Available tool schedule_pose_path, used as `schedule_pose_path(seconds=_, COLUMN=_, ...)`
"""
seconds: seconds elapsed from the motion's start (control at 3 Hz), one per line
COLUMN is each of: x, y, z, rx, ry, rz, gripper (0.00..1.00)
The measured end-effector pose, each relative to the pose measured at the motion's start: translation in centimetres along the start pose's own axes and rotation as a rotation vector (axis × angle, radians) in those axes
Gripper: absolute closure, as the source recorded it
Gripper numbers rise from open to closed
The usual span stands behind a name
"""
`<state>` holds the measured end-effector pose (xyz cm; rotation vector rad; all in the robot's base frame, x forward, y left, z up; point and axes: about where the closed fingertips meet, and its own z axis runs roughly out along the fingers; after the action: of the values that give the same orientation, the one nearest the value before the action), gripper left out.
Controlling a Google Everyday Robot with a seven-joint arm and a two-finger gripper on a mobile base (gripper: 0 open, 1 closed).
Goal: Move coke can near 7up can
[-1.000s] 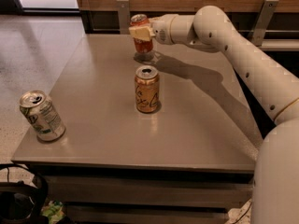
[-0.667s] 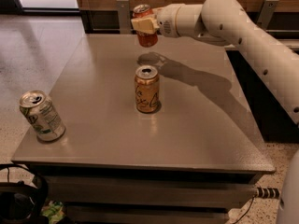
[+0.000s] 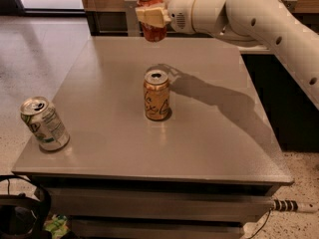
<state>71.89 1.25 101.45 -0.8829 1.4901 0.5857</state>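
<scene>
Coke can [image 3: 154,32]: red body, silver top. It is held in the air above the far edge of the table, upright, with its base off the surface. The beige pads cover its middle, so only the top rim and lower red part show.

Gripper [image 3: 152,16]: at the top centre of the view, closed around the coke can, one pad [image 3: 149,15] lying across the can's near side. Its white wrist leads into the arm [image 3: 259,11], which reaches in from the right.

Orange-gold can [image 3: 157,95]: dark scribbled lettering and an opened top. It stands upright at the middle of the table, nearer the viewer than the held can and well apart from it.

7up can [image 3: 44,123]: white and green with a silver top. It stands near the front left corner, its top leaning slightly left in this view. It is well apart from both other cans.

Table [image 3: 219,148]: a grey, smooth square top. The arm's shadow [image 3: 214,98] lies across it to the right of the orange-gold can.

Floor [image 3: 35,49]: pale and speckled, seen on the left. A black cable loop [image 3: 22,210] lies at the lower left.
</scene>
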Motion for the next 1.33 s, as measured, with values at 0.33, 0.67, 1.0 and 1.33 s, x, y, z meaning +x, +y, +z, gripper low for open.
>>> schedule_pose_path(seconds=0.33, x=-1.5, y=3.1, z=-0.3, rx=-0.036, ry=-0.038, rz=-0.020, gripper=1.00)
schedule_pose_path(seconds=0.67, x=-1.9, y=6.6, z=-0.1, rx=-0.071, ry=-0.047, rz=-0.020, gripper=1.00)
schedule_pose_path(seconds=1.0, x=-1.9, y=9.9, z=0.0, rx=-0.099, ry=-0.043, rz=-0.005, gripper=1.00)
schedule_pose_path(seconds=1.33, x=-1.6, y=13.0, z=-0.4, rx=-0.126, ry=-0.043, rz=0.026, gripper=1.00)
